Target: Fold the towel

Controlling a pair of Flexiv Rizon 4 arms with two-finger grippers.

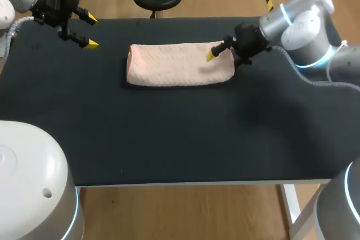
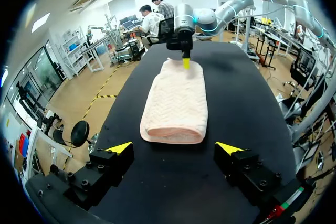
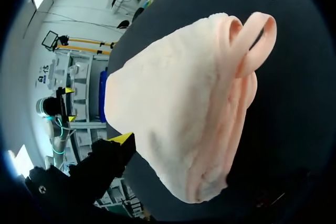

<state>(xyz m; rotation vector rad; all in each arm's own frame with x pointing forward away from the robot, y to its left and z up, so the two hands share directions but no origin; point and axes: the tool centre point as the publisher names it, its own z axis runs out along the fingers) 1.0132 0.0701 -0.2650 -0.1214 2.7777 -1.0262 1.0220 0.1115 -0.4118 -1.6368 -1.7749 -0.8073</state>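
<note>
Left claw [image 2: 175,148] spread wide, towel [image 2: 176,103] ahead — right claw [image 1: 211,54] at its end

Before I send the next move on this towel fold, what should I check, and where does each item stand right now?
1. Towel lies on the table, folded into a long strip: ok.
2. Left tool open and well apart from the towel: ok.
3. Right tool over the towel's right end: ok.
4. Right tool's hold on the towel: not yet.
5. Layers even at that end: not ok; the right wrist view shows one fold looping out.
</note>
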